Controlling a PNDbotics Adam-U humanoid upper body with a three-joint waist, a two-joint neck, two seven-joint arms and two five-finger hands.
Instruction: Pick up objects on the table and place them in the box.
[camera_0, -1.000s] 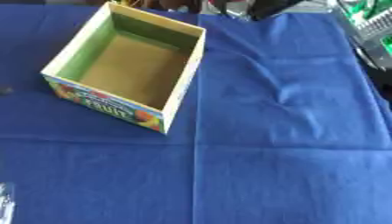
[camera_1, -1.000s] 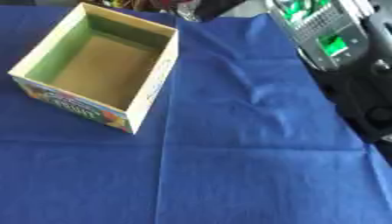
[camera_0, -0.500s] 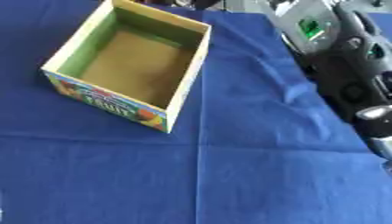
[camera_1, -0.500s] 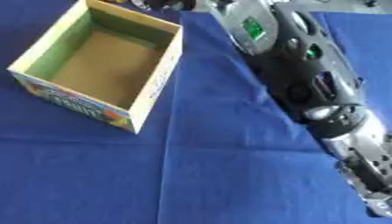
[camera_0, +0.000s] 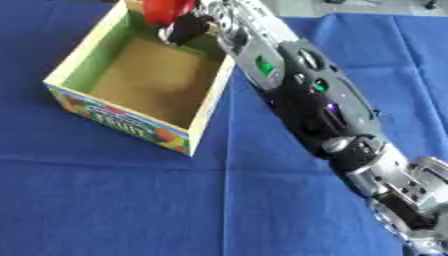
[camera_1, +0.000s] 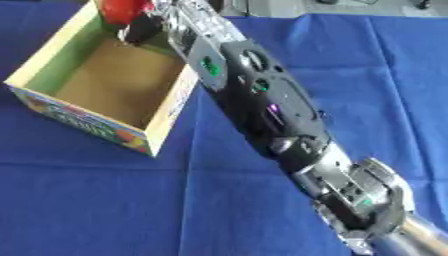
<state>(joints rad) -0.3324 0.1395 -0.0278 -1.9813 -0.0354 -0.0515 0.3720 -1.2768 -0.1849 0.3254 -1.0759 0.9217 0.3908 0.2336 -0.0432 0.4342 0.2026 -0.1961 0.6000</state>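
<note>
Red object: a round red thing (camera_0: 166, 10) sits at the top edge of the view, above the far end of the box; its upper part is cut off by the frame, so what it is cannot be told.
Fingers: the dark fingers (camera_0: 185, 29) of the right hand (camera_1: 144, 25) curl round the lower side of the red object and grasp it; the fingertips themselves are blurred.
Where the object is: in the fingers, over the far inner corner of the box, above the box floor and not resting on it.
Box: an open cardboard box (camera_0: 79, 105) lies just below and to the left of the fingers; it has cream rims, green inner walls and a brown floor, and its near outer wall carries a colourful fruit print. It stands askew to the table edge, with one corner pointing toward the camera.
Box contents: only the bare brown floor shows under the fingers.
Right arm: the black and silver arm (camera_1: 262, 110) runs from the lower right corner diagonally up to the fingers, crossing just beside the right wall of the box; small green and purple lights show on its casing.
Table: a blue cloth (camera_0: 105, 200) covers the table on all sides of the fingers, with faint fold lines running across it.
Left hand: it shows in neither view.
</note>
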